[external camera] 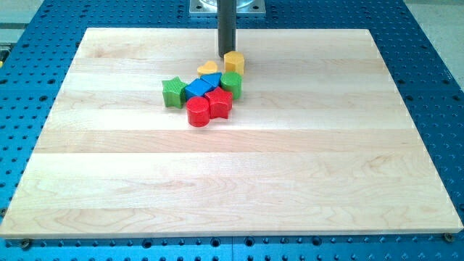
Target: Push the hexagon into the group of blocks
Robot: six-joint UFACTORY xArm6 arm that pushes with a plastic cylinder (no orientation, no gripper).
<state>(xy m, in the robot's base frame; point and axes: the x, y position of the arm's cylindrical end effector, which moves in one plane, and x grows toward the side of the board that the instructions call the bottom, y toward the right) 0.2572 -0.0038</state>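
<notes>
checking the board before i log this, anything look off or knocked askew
Nothing stands out. The yellow hexagon sits upright against the green cylinder at the cluster's top edge, my tip just beside it at upper left.

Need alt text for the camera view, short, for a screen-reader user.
My tip rests just left of the yellow hexagon, which sits at the top edge of a tight cluster: yellow heart, green cylinder, blue block, green star, red cylinder and a second red block. The cluster lies near the top centre of a wooden board.
</notes>
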